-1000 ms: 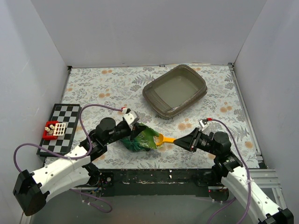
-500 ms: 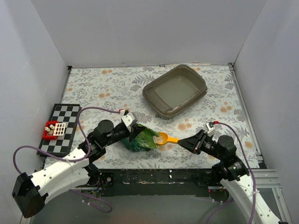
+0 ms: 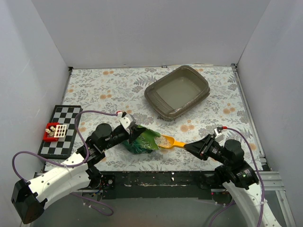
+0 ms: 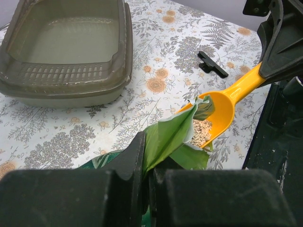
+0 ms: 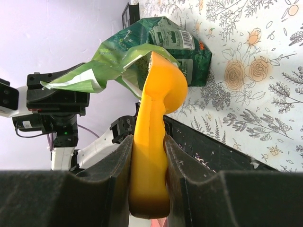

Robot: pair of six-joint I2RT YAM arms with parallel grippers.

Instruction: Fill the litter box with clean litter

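Now: scoop (image 3: 169, 142) with litter (image 4: 201, 132) drawn from bag (image 3: 142, 140) toward 4 o'clock.
Handle clamped in right gripper (image 3: 188, 146); left gripper (image 3: 132, 130) pinches bag; box (image 3: 177, 92) at 1 o'clock on floral table (image 3: 94, 90), grey walls (image 3: 142, 28).

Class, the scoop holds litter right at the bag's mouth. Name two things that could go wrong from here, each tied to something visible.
1. The flap of the bag, pinched by the left gripper, hangs against the scoop; drawing away could snag it and flick out the clean litter.
2. The litter box sits a short way across the floral cloth from the right gripper; any tilt on the way would likely scatter granules.
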